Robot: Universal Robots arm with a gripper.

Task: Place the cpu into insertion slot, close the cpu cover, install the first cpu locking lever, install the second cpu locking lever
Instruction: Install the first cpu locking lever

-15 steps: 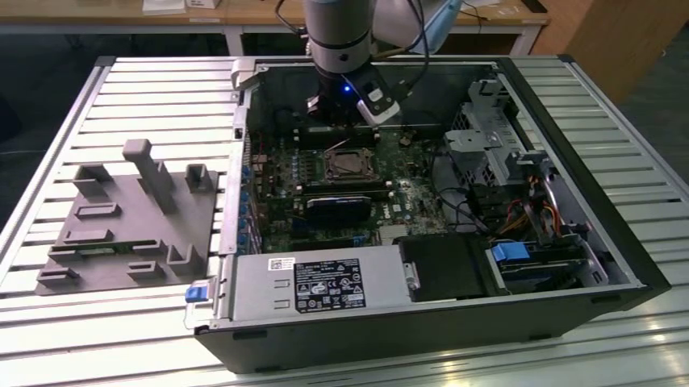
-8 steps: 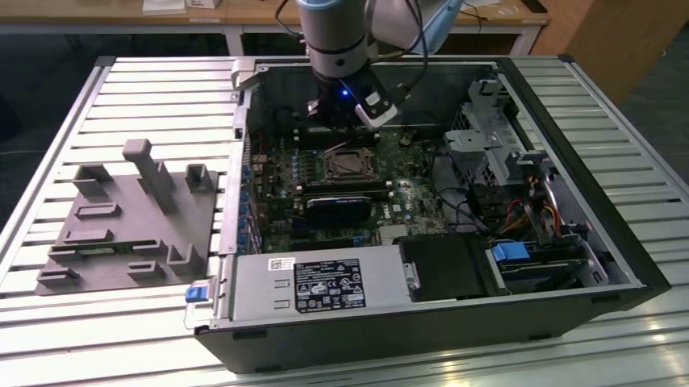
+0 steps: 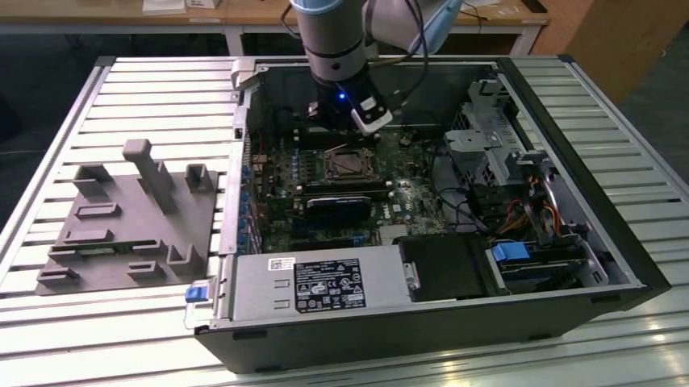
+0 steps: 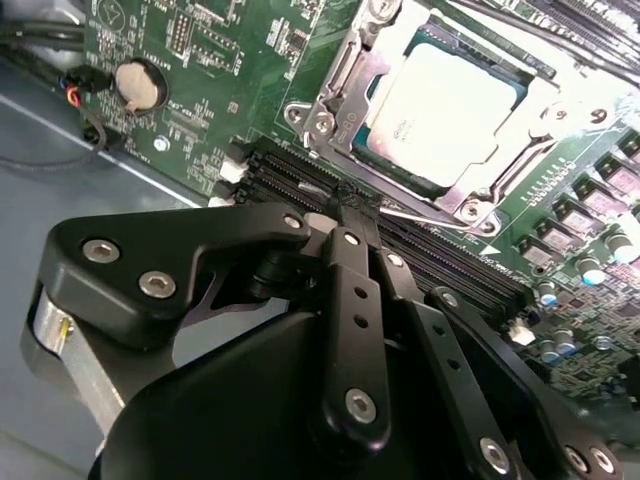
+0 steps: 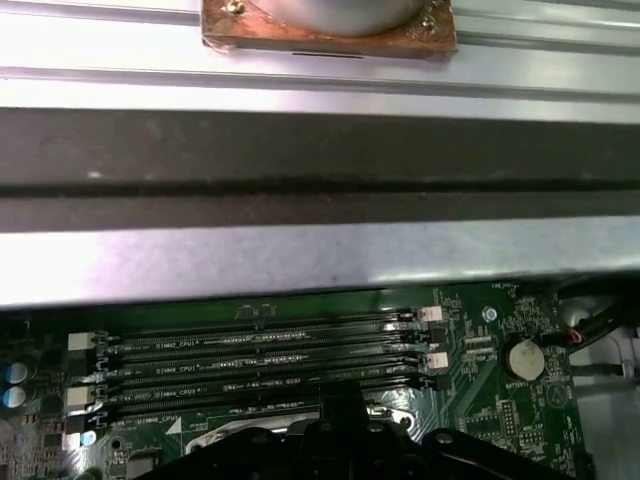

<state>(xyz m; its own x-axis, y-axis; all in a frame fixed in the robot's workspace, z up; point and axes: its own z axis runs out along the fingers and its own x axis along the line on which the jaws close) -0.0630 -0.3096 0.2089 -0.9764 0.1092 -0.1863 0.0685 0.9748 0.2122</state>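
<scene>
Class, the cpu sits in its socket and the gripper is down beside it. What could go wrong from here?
1. The gripper has its tip at the thin locking lever, right beside the memory slots; a slip could scrape them.
2. The cpu cover lies over the cpu; if the lever slips free, the cover may lift.

A table (image 3: 129, 89) of pale ribbed metal slats caught bright light along its near edge. Behind it stood a light wooden desk (image 3: 258, 14) on white legs, a wooden panel (image 3: 624, 40), and dark floor (image 3: 43, 60).
</scene>
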